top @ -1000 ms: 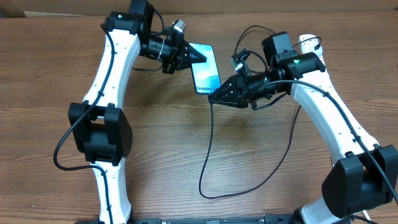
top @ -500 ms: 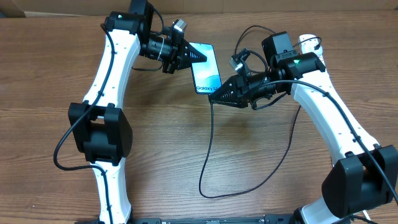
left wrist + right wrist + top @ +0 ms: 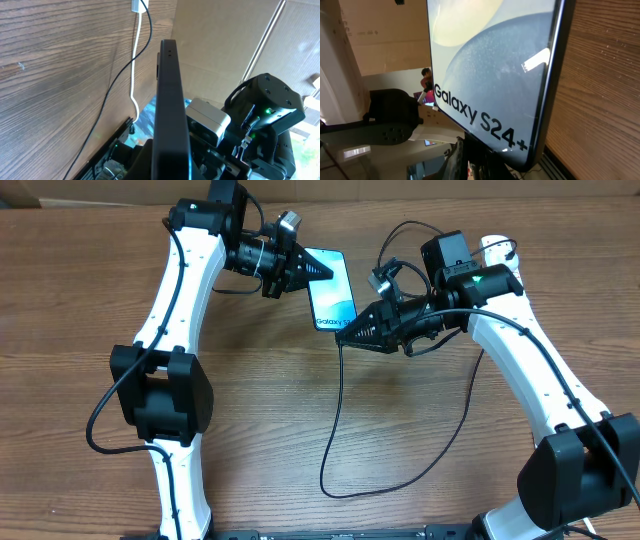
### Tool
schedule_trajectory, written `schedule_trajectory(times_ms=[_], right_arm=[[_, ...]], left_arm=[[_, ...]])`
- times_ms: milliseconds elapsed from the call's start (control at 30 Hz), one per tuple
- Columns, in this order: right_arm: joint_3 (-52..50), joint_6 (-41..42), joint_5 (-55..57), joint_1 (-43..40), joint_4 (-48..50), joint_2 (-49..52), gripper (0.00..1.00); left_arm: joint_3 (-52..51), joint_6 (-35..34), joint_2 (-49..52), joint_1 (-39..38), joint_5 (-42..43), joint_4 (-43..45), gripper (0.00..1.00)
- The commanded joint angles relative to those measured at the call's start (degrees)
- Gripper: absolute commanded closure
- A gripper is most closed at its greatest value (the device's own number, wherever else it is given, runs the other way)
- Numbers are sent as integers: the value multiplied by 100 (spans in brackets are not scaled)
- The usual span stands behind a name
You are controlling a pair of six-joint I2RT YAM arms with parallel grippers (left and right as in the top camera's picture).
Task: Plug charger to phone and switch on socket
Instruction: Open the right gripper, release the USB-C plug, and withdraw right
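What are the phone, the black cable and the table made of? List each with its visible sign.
Phone: glossy screen, likely glass, mirroring the room; dark smooth frame, metal or plastic unclear.
Cable: matte black, probably rubbery plastic sheath, since it lies in loose curves.
Table: brown wood grain, low sheen; solid wood or laminate unclear.

The phone [image 3: 490, 65] fills about a third of the frame, seen close and at a slant. Its lit screen is pale blue with a cream patch at the top. Black lettering near its lower end reads "Galaxy S24+". A thin black edge runs down its right side, with a small bright glint on the glass just inside it. Right of the phone lies the brown wood-grain surface [image 3: 605, 100]. Below the phone's lower end sits a dark shape [image 3: 470, 162], too blurred to identify. At left are a beige wall [image 3: 375, 35] and a black rounded object [image 3: 390, 120], both out of focus.
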Motion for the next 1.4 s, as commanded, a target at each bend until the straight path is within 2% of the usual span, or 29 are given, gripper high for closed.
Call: schedule_trajectory(times_ms=[0,167,933,967,1000,1033,1067,1133,1167,1200,1367], right_arm=[[57,-13,-107,11,42,-83,92],[57,-13,-105,11,44,-83,96],[57,70,-81,9,328,-83,96],[57,70,-79,9,326,-83,91],[57,70,-55,9,323,-83,74],[57,70,11,9,323,-83,39],[57,70,28,9,323,-83,32],[57,70,28,9,323,-83,11],[57,70,31,9,323,-83,3],[57,70,31,9,323,-83,0],[57,103,313,9,315,-83,0]], left_arm=[[87,-122,-151,-44,474,-9,96],[87,-122,-151,-44,476,-20,96],[87,-31,-151,-120,662,-90,96],[87,-31,-151,-120,662,-90,96],[87,-31,-151,-120,662,-90,96],[87,-31,-151,-118,658,-87,96],[87,-31,-151,-118,636,-87,96],[87,-26,-151,-118,599,-85,96],[87,-13,-151,-114,599,-81,96],[87,-15,-151,-114,599,-66,96],[87,-22,-151,-114,498,111,96]])
